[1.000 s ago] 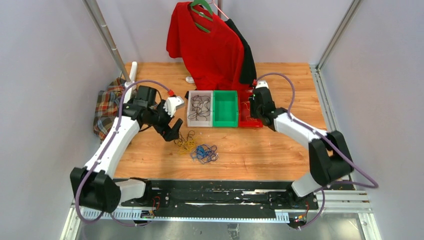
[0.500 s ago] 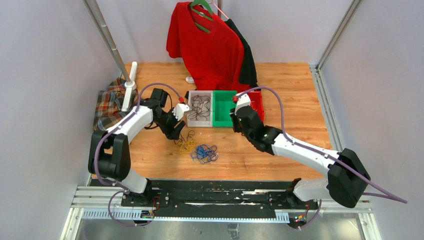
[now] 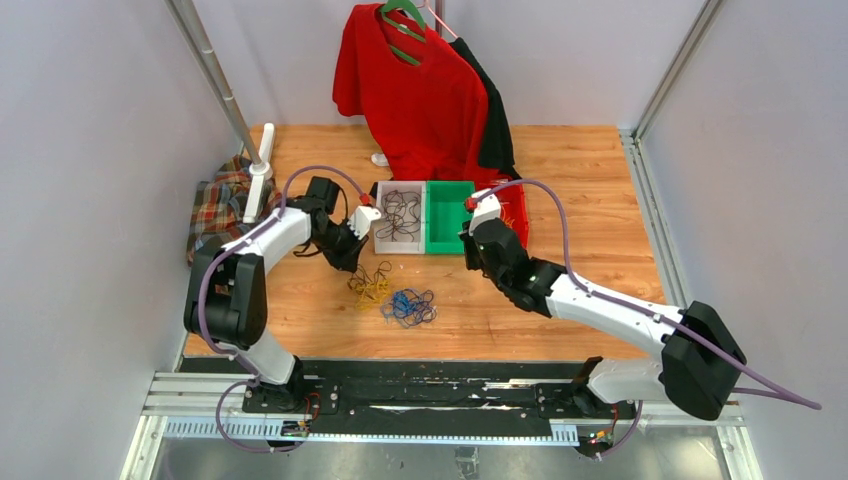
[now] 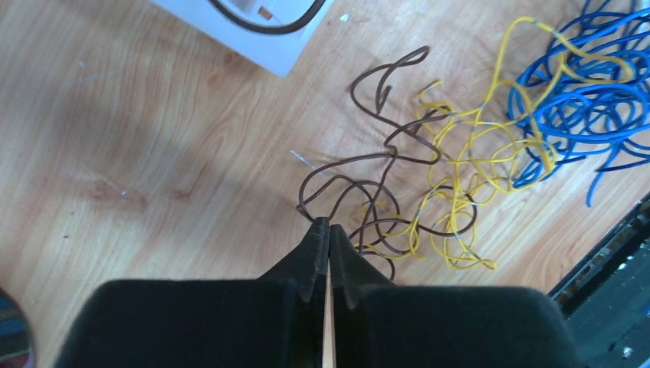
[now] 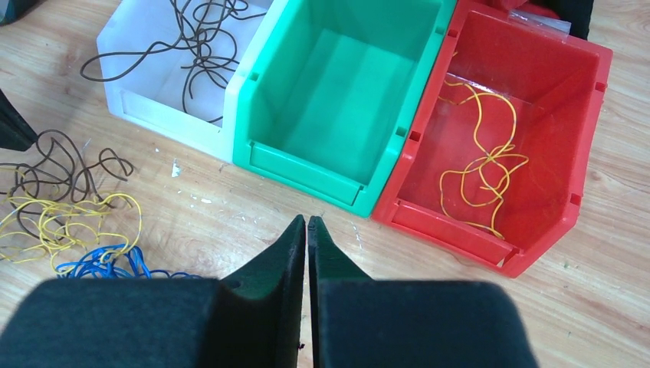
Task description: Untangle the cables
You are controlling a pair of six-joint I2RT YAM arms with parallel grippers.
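Left wrist view puts my left pincer [image 4: 328, 230] low over the desk [image 3: 560, 170], its jaws pressed together at the near edge of the cables [image 4: 460, 153]. They lie as one loose heap on the wood just in front of the bins. A dark strand [image 4: 360, 165] loops right up to my fingertips, with yellow wire [image 4: 460, 176] woven through it and blue wire [image 4: 582, 100] beyond. I cannot tell whether that dark strand is really caught between the tips or only lies against them. I came in at this edge, I judge, because the dark strand stands free of the other colours here and could be drawn out alone. The bins seem to sort by colour. The white bin [image 5: 165, 115] already holds dark wire, the red bin [image 5: 460, 230] holds a yellow one, and the green bin [image 5: 306, 165] holds nothing, so it is probably meant for the blue. My right pincer [image 5: 306, 222] hangs above bare wood in front of the green bin, jaws together and holding nothing, likely parked out of the left arm's way. A second ago my left jaws stood wide beside the heap; they have since moved onto its edge and shut. My right arm was then reaching over the red bin, and it has swung inward to where it hangs now. The heap itself looks unmoved.
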